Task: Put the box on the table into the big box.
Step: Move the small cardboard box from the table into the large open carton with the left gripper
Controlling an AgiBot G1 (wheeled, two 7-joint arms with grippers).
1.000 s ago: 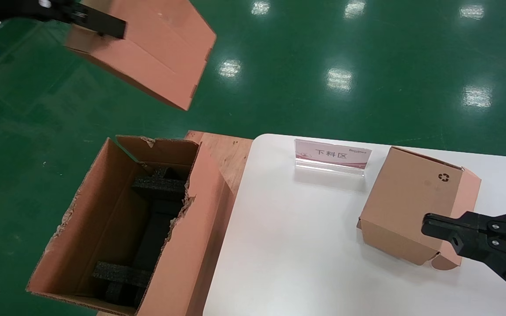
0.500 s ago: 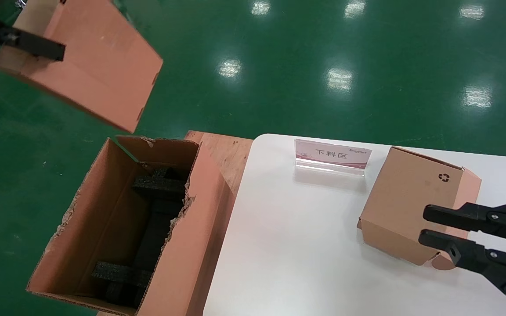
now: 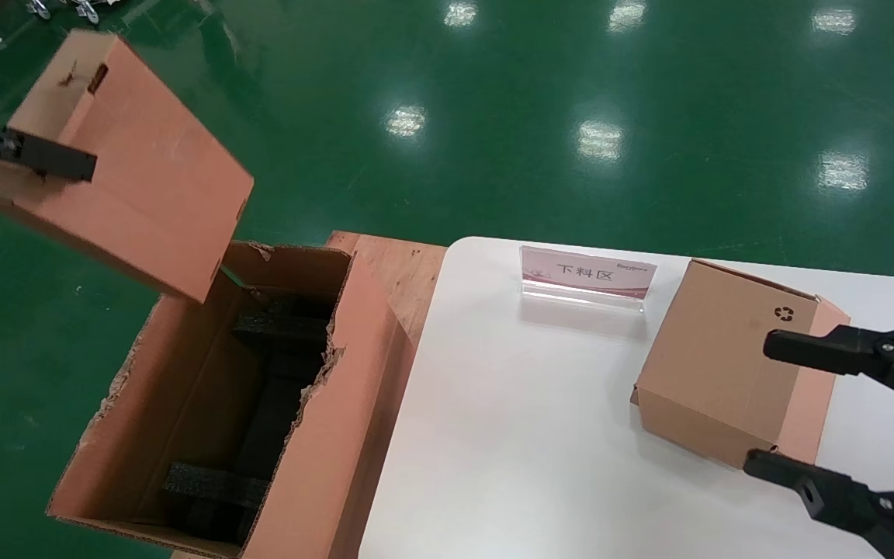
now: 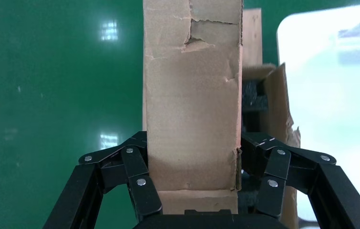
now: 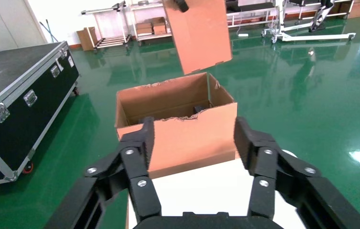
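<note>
My left gripper (image 3: pixel 67 163) is shut on the box (image 3: pixel 129 171), a small brown carton, and holds it tilted in the air above the far left end of the big box (image 3: pixel 183 373). In the left wrist view the box (image 4: pixel 192 95) fills the space between my left gripper's (image 4: pixel 193 143) fingers. The big box stands open on a wooden surface left of the table (image 3: pixel 532 435), with black foam blocks inside. My right gripper (image 3: pixel 761 402) is partly open and empty at the table's right side. The right wrist view shows my right gripper (image 5: pixel 193 126), the big box (image 5: pixel 187 133) and the held box (image 5: pixel 199 33).
A similar carton with a recycling mark (image 3: pixel 719 349) sits on the table, overlapped by my right fingers in the head view. A pink sign stand (image 3: pixel 587 276) stands at the table's back. A wooden pallet (image 3: pixel 400 264) lies under the big box. A black flight case (image 5: pixel 15 90) stands beyond.
My left gripper has carried the box left and down, closer to the big box's far end. My right gripper has gone from nearly shut to partly open.
</note>
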